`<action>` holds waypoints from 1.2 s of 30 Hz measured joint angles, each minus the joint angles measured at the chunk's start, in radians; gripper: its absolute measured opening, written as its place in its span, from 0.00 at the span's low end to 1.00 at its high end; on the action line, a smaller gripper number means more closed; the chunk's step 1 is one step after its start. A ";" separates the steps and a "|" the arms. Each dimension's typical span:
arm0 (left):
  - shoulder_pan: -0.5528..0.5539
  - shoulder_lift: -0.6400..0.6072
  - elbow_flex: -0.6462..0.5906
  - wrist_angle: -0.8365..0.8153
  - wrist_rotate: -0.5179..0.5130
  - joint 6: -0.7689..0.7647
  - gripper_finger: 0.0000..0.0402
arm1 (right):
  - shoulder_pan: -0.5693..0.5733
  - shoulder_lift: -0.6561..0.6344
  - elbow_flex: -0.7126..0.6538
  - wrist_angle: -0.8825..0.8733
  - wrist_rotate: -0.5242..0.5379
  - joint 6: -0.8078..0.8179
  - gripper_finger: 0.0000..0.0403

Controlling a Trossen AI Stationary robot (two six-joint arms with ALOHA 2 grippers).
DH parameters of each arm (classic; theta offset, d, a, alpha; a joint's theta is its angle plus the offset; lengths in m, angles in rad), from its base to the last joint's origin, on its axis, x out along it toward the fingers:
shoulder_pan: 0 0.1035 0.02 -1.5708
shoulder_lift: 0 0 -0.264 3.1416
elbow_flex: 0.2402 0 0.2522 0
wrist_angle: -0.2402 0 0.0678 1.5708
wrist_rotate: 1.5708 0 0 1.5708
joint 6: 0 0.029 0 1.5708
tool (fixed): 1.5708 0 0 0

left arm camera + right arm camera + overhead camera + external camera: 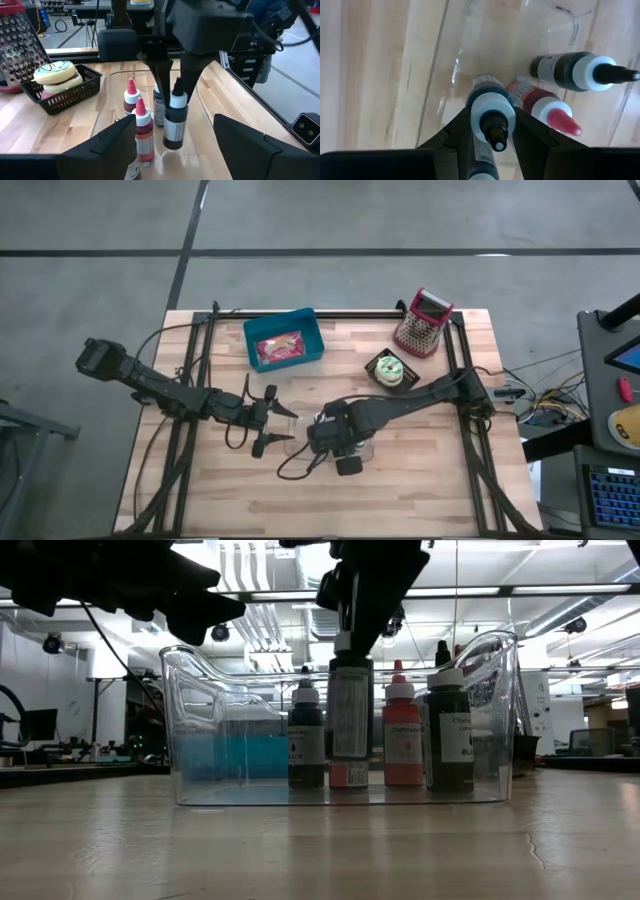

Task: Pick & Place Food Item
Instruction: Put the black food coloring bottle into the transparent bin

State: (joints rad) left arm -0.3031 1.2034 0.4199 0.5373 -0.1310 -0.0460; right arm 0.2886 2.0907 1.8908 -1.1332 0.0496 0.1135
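Note:
A clear plastic bin (200, 720) stands mid-table with several small dropper bottles upright in it: red ones (144, 131) and dark ones (448, 740). My right gripper (340, 442) points down over the bin, shut on a dark bottle (175, 125) with a white collar and black tip. That bottle hangs inside the bin's walls, between the others. My left gripper (277, 427) stands open just left of the bin, level, facing it, with nothing between its fingers. My right gripper pinches the dark bottle by its white collar (492, 112), just under the black tip, between its two fingers (457, 132). The fingers come from above, pointing down. The bottle hangs upright below them, its bottom (349, 754) a little above the bin's floor.
A blue tray (285, 340) holding a red packet sits at the far left-centre. A black basket (390, 368) with a frosted cookie and a red-framed grater (423, 322) stand at the far right. Bare wooden table lies toward the near edge.

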 joint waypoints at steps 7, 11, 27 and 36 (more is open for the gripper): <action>0.000 0.000 0.000 0.000 0.000 -0.003 0.68 | 0.000 0.000 -0.049 0.029 0.002 0.003 0.27; 0.000 0.000 0.000 0.007 0.000 -0.003 0.68 | 0.000 0.000 -0.067 0.040 0.001 0.003 0.27; 0.000 0.000 0.000 0.008 -0.003 -0.008 0.68 | -0.001 0.000 -0.068 0.075 -0.027 -0.008 0.27; 0.001 0.000 0.000 0.008 -0.003 -0.008 0.68 | -0.001 0.000 -0.078 0.088 -0.027 -0.012 0.27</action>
State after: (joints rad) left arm -0.3023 1.2034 0.4194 0.5453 -0.1337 -0.0540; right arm 0.2878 2.0903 1.8130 -1.0447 0.0223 0.1013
